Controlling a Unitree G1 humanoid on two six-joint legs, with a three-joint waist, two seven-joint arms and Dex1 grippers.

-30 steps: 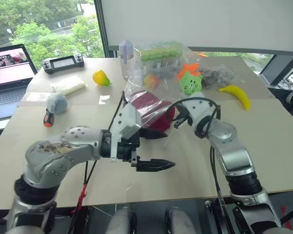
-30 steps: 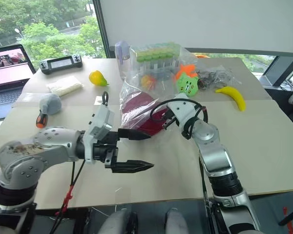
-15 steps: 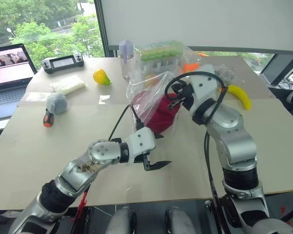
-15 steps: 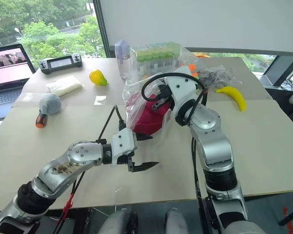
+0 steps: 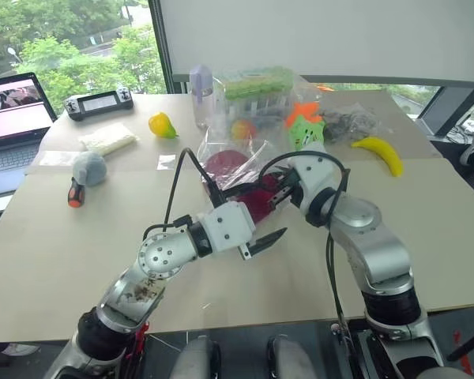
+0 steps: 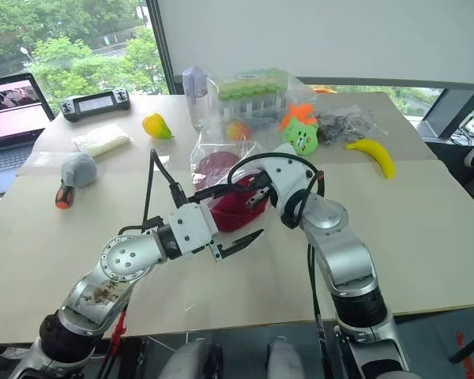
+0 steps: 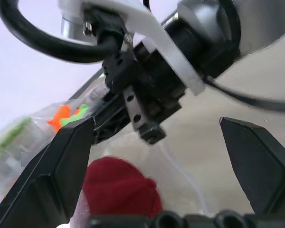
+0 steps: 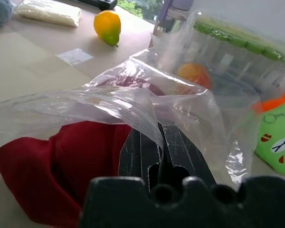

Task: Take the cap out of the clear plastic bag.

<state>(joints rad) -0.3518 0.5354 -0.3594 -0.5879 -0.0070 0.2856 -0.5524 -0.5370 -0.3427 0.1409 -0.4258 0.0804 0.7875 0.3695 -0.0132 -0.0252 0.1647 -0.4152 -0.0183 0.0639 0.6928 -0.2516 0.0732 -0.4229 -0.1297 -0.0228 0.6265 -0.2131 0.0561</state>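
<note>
Cap fabric is soft and light: with your right tool pinching the clear plastic bag, take its exposed fold with your wide-open left tool.

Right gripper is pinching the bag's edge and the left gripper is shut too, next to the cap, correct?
Not quite. The right gripper is shut on the clear plastic bag, but the left gripper is open, as the left wrist view shows, its fingers spread wide before the cap.

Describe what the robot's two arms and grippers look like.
Both arms are silver-grey metal with rounded joints, black collars and white wrist housings. Looping black cables run to each wrist. The left gripper and right gripper each have two tapered black fingers. The left arm's shell looks scuffed.
</note>
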